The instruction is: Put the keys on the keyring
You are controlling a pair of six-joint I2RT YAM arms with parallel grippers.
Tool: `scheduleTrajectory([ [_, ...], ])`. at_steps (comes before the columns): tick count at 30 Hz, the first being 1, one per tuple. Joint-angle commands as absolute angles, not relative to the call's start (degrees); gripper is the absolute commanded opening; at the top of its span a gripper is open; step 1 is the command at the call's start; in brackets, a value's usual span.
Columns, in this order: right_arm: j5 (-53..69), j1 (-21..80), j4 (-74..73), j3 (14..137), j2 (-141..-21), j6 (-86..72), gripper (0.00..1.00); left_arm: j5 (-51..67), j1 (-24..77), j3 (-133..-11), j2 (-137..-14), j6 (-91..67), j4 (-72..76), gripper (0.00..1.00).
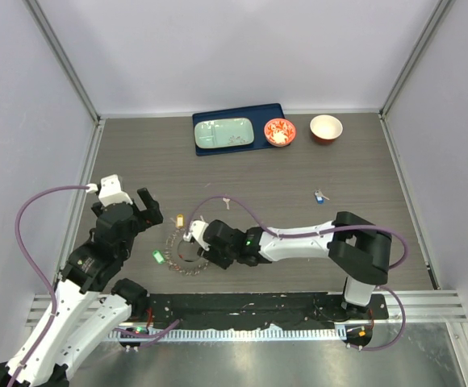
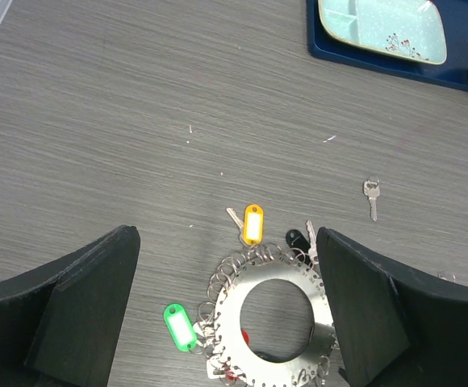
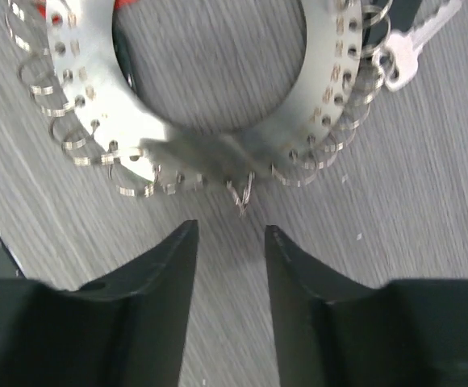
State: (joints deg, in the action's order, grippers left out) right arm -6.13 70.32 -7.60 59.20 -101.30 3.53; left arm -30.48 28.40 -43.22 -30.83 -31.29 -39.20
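Blurred near rim of the keyring (image 3: pixel 202 149), perhaps motion.

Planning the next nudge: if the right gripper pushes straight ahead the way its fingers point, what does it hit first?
Probably the wire loops on the near rim of the keyring, just ahead of the right gripper; its height over them is unclear.

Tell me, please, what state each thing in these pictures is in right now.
Keyring: lying flat on the table, not held.
Left gripper: open, empty.
Right gripper: slightly open, empty, just short of the keyring's rim.
Silver key: loose on the table, off the keyring.
Blue key: loose, far from the keyring.
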Motion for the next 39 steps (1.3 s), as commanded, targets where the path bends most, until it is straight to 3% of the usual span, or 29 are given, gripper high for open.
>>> scheduleTrajectory([
  [1, -7.8, 70.6, -8.7, 57.6, -95.0, 1.3, 0.5, -30.8, 28.1, -42.8, -30.3, -31.5, -36.2, 0.96],
  [3, -8.3, 70.3, -8.9, 58.2, -93.9, 0.7, 0.57, -30.9, 28.1, -42.8, -30.5, -31.4, -36.2, 0.96],
  [7, -8.3, 69.2, -8.8, 58.3, -92.5, 0.2, 0.61, -30.9, 28.1, -42.7, -30.4, -31.3, -36.1, 0.95],
  [15, -0.9, 65.5, -4.5, 56.5, -91.0, 1.2, 0.49, -30.8, 28.1, -42.7, -30.7, -31.1, -35.9, 0.96],
  [21, 11.2, 61.0, -1.2, 55.2, -92.5, 3.6, 0.45, -30.8, 28.1, -42.7, -30.9, -31.2, -35.9, 0.95],
  [39, 21.8, 55.0, 5.2, 54.1, -100.1, 4.0, 0.31, -30.1, 28.1, -42.5, -32.0, -30.5, -35.3, 0.95],
])
